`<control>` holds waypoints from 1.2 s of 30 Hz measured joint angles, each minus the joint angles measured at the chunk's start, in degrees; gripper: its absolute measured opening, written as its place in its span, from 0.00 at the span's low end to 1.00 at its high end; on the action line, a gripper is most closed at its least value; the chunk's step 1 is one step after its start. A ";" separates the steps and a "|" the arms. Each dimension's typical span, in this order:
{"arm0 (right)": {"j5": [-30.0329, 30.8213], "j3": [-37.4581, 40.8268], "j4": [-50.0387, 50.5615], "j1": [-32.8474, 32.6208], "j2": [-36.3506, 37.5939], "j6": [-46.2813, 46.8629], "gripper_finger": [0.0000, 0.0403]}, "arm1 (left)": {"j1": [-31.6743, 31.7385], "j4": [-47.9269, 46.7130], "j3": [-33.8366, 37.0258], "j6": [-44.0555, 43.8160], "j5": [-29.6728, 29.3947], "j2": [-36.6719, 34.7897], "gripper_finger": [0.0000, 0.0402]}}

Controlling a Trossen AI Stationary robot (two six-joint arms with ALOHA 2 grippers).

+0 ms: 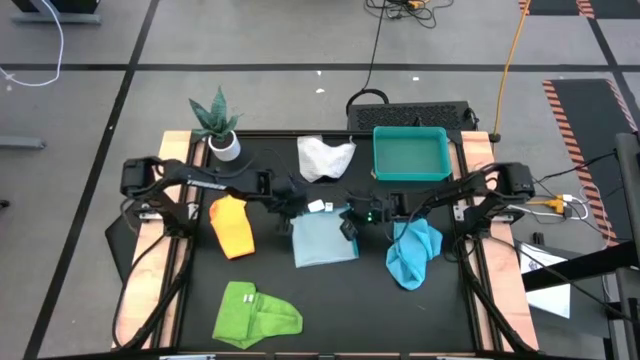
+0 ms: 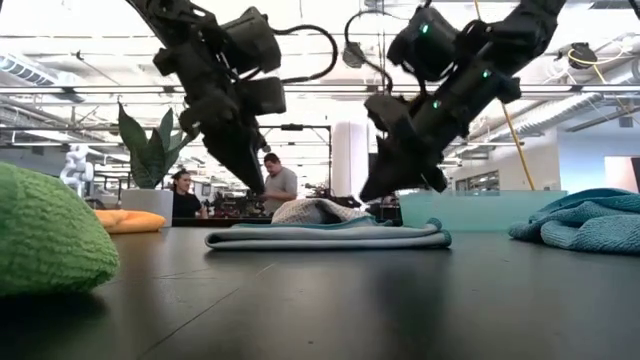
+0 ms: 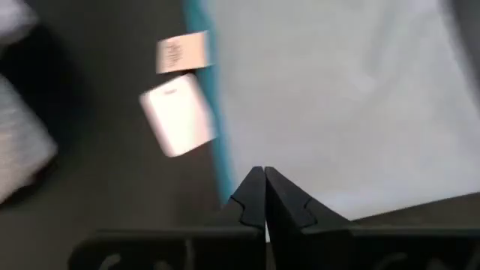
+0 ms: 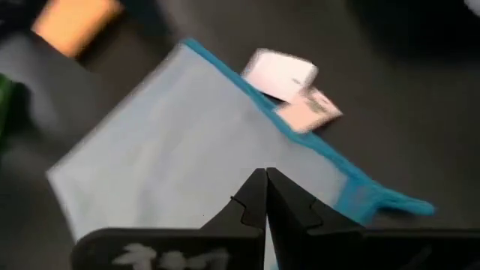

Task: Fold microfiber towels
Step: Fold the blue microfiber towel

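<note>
Left gripper point(image 1: 290, 218) and right gripper point(image 1: 349, 226), both pinched closed and empty, hovering over top edge of light blue towel point(image 1: 325, 240), lying flat at desk point(image 1: 330, 310) centre; bare desk stretching toward front edge.

The worktop point(image 1: 330, 300) is black with pale wooden side strips. On it lie a lime green towel point(image 1: 256, 316), a yellow-orange towel point(image 1: 233, 226), a white-grey towel point(image 1: 325, 157), a turquoise towel point(image 1: 413, 252) and a light blue towel point(image 1: 324, 240) edged in brighter blue, with white tags point(image 3: 180, 112). The tray point(image 1: 411, 175) is teal. A green plant point(image 1: 214, 117) stands in a white pot point(image 1: 226, 148). Both arms are black.
</note>
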State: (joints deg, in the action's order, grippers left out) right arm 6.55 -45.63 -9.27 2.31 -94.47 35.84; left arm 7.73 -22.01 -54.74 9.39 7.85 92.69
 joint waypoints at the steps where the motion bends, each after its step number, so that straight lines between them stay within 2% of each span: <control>1: -0.87 0.00 -0.63 0.77 -0.72 -0.34 0.00 | -0.89 0.23 0.44 -0.95 0.32 -0.10 0.01; 6: -2.11 0.01 -1.16 3.00 -2.35 -1.95 0.00 | -4.62 8.68 5.94 -4.94 -0.53 -0.08 0.00; 9: -2.11 0.00 -1.16 3.72 -3.16 -2.21 0.00 | -4.27 12.52 9.12 -6.91 -2.14 -0.05 0.00; 13: -2.14 0.00 -1.16 4.47 -4.96 -2.09 0.00 | -2.79 13.12 11.37 -6.81 -3.67 -0.05 0.00; 18: -1.64 -0.13 -1.11 5.11 -6.55 -1.05 0.00 | 0.30 13.60 11.75 -4.50 -5.56 -0.05 0.00; 22: 2.18 -0.13 -0.01 5.38 -6.61 -0.06 0.00 | 3.40 15.15 11.73 -2.09 -6.41 -0.05 0.00; 28: 4.71 -0.15 1.72 6.78 -6.57 2.11 0.00 | 8.16 16.35 11.71 0.93 -6.45 1.62 0.00; 36: 7.26 -0.13 2.35 8.69 -6.59 2.86 0.00 | 10.72 20.44 11.17 3.01 -6.53 4.65 0.00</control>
State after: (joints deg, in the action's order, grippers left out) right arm 13.80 -45.76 -6.92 11.00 -101.06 38.70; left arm 18.45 -1.57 -43.57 12.40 1.33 97.34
